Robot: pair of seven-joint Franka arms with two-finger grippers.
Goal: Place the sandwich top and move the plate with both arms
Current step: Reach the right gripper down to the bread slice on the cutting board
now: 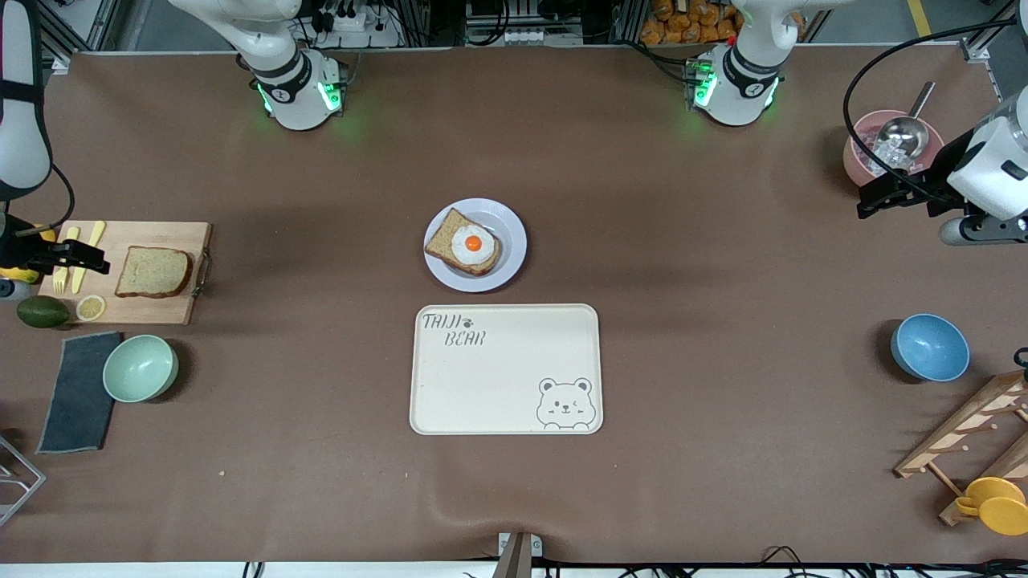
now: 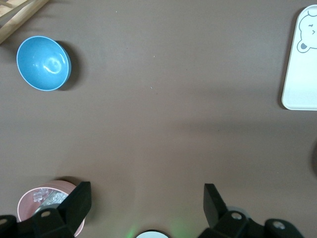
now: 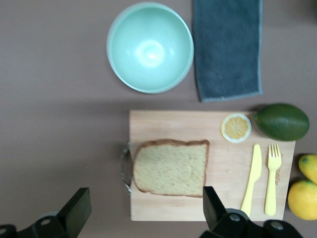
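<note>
The sandwich top [image 1: 154,272] lies flat on a wooden board [image 1: 152,309] at the right arm's end of the table, its crust close to the board's metal handle [image 1: 199,274] and clear board all round it. On the same board a yellow knife [image 1: 87,254] and fork [image 1: 62,258] lie side by side near the table's edge, with a lemon slice [image 1: 90,307] at the board's corner nearer the front camera. The right gripper [image 3: 144,210] hangs over this board with its fingers wide apart, holding nothing. A green bowl [image 1: 140,368] and a grey cloth [image 1: 80,391] sit just past the board's nearer edge. The plate [image 1: 475,245], carrying egg-topped bread [image 1: 466,243], sits mid-table with bare brown table on both sides; a cream tray [image 1: 506,369] lies just nearer the camera. The left gripper [image 2: 147,206], fingers likewise spread and empty, hangs over the left arm's end of the table by a pink bowl [image 1: 861,152], well apart from a blue bowl [image 1: 930,348]
</note>
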